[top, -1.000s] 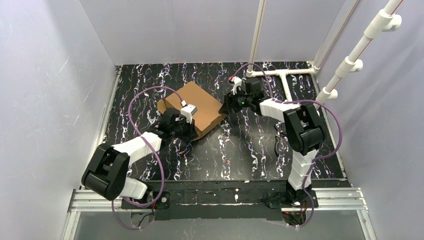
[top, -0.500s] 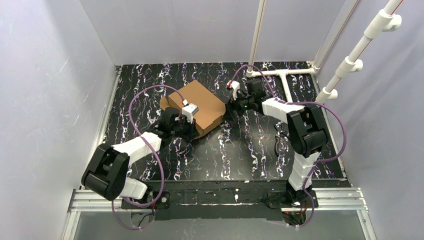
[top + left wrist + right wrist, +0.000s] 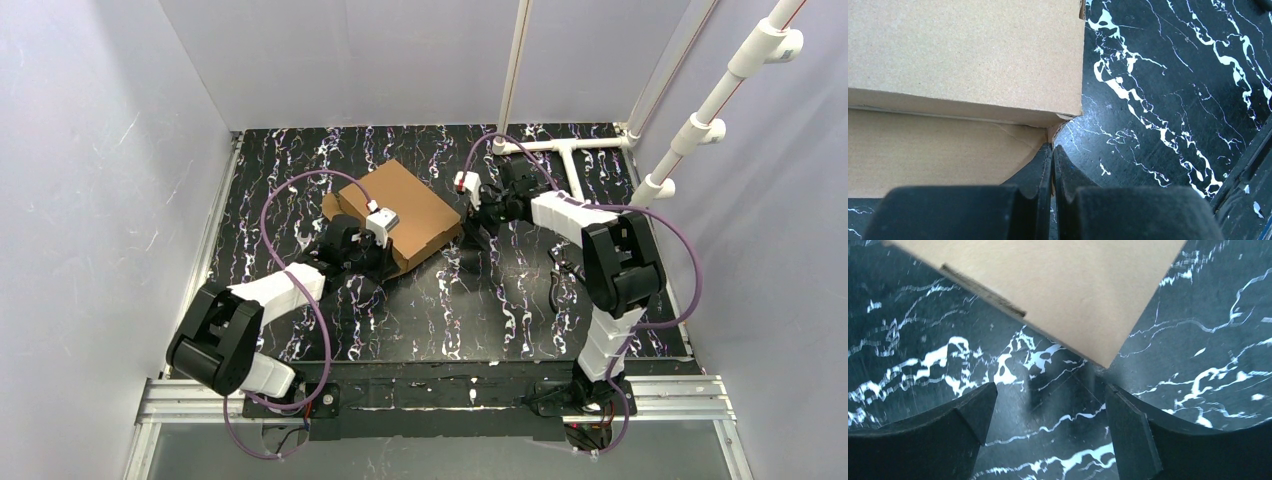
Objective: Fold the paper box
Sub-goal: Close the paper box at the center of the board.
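one partly hidden paper box; left pincer fully closed at its corner, right pincer wide, empty

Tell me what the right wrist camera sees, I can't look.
A corner of the brown cardboard paper box pokes in from the top, on a black table with white streaks. Below it, the right arm's two dark fingers stand wide apart, holding nothing.

No text, label or number can be read, the paper box included.
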{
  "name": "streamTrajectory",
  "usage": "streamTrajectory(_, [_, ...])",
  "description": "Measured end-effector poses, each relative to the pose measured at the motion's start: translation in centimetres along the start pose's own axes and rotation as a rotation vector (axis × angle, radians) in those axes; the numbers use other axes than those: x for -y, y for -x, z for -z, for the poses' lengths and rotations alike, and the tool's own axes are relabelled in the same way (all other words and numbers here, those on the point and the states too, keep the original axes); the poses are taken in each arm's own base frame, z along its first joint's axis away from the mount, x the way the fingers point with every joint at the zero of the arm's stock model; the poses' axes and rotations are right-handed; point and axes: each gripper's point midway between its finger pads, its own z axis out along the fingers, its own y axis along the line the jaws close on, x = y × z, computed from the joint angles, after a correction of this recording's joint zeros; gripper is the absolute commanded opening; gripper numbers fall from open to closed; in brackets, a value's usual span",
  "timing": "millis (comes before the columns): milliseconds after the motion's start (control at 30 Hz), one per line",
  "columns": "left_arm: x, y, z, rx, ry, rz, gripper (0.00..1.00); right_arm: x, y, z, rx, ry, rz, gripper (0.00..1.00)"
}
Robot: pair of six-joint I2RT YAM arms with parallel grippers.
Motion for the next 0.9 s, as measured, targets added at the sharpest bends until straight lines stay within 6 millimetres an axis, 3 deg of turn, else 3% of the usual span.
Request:
streamTrajectory(200, [-0.1,-0.3,-0.2,-0.011,-0.002,0.005,0.0,-1.5,2.1,2.5,0.037,0.065,0.352,0.97])
streamTrajectory(300, [-0.1,-0.3,-0.2,-0.01,-0.003,0.002,0.0,-2.5,2.9,2.8,0.085,0.132,0.562,0.98])
streamTrajectory(500, [0.1,-0.1,-0.3,-0.001,-0.013,-0.005,0.0,-3.7,2.6,0.9,0.144,0.225,0.862,0.87])
streamTrajectory(767, [0.5,0.2,-0.4,0.01,-0.025,-0.015,0.0,-3.6,1.9,-1.8,0.128,0.159,0.963,0.7])
streamTrajectory(900, [0.4,0.2,-0.5,0.014,-0.024,-0.014,0.0,-2.8,2.8,-2.8,0.125,0.079,1.013,0.57])
